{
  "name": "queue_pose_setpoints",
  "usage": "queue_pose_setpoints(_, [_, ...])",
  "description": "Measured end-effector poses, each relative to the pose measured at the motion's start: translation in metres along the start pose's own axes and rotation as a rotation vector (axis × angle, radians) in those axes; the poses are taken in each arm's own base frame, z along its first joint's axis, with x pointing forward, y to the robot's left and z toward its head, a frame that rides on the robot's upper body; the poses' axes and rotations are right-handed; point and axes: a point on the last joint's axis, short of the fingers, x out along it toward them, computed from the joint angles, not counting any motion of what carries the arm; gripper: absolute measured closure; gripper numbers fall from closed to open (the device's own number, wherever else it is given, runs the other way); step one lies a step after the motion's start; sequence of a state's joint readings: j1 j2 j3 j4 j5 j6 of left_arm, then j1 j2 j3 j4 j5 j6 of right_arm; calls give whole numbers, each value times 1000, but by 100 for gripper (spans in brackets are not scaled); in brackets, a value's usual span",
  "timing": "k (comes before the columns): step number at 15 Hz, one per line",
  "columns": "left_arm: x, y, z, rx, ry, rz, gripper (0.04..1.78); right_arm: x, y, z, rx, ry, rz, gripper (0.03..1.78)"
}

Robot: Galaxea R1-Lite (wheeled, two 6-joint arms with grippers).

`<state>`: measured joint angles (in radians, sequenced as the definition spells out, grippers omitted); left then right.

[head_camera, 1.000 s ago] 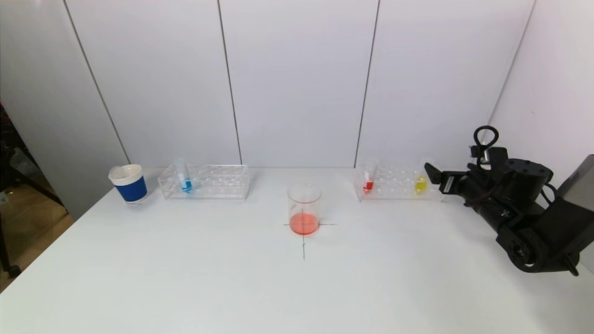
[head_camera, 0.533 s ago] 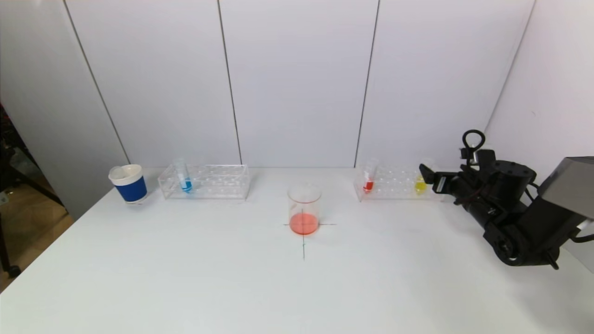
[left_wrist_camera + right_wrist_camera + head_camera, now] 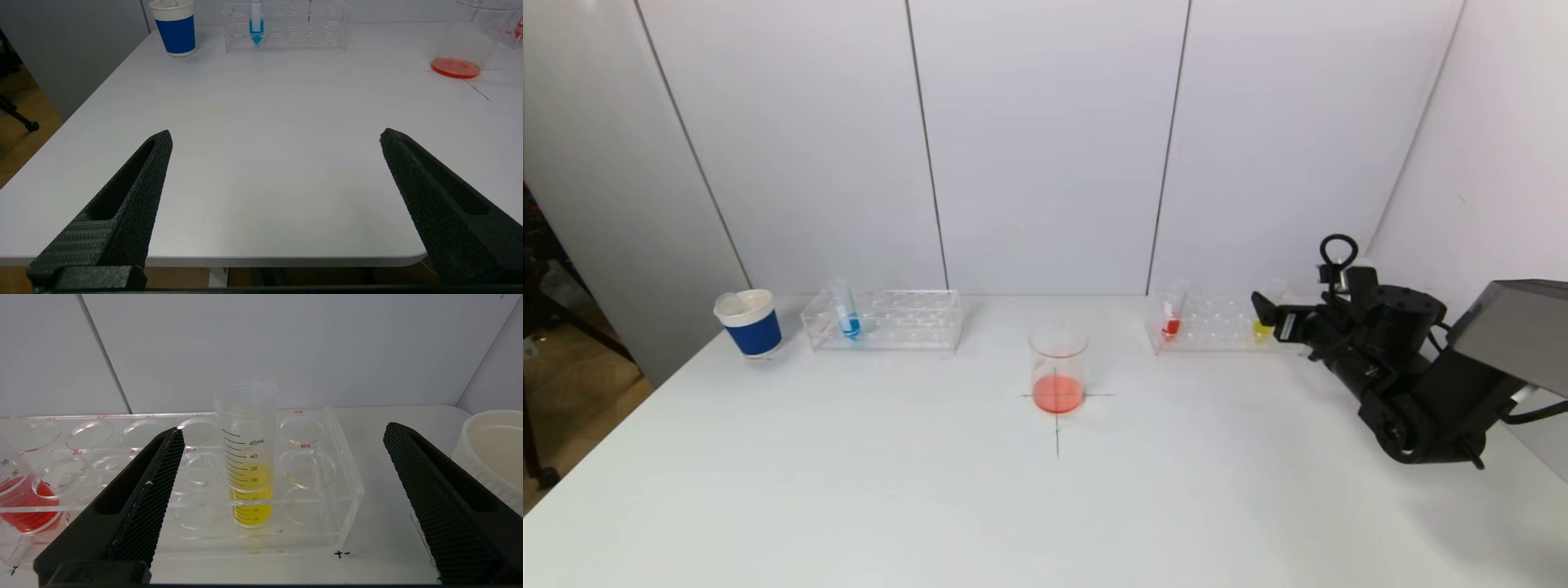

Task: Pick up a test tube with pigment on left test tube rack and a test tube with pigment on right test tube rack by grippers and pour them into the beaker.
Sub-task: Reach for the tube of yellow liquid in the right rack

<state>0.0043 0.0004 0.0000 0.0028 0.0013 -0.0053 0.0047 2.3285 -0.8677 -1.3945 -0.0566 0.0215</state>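
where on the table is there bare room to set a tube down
Bare: the table's whole near half, and the gaps between beaker and either rack. Crowded: the back row, especially the right rack, where the open right gripper hovers.

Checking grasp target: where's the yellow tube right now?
Head view: yellow tube stands in the right rack, near its right end, just ahead of the open right gripper.

You can't see the left arm from the head view. The red tube (image 3: 20, 498) and the white cup (image 3: 490, 449) are cut off by the right wrist picture's edges.
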Motion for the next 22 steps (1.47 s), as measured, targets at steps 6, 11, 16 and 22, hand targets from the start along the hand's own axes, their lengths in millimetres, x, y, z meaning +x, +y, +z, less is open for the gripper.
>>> queue_pose_setpoints(6, [0, 0, 0, 0, 1, 1, 4, 5, 3, -2, -2, -3, 5, 4])
queue_pose_setpoints(11, [0, 0, 0, 0, 0, 0, 4, 8, 3, -1, -2, -10, 6, 4])
queue_pose_setpoints(16, [0, 0, 0, 0, 1, 0, 4, 13, 4, 1, -3, -12, 6, 4])
queue_pose_setpoints(22, [0, 0, 0, 0, 1, 0, 4, 24, 6, -2, -5, -16, 8, 4])
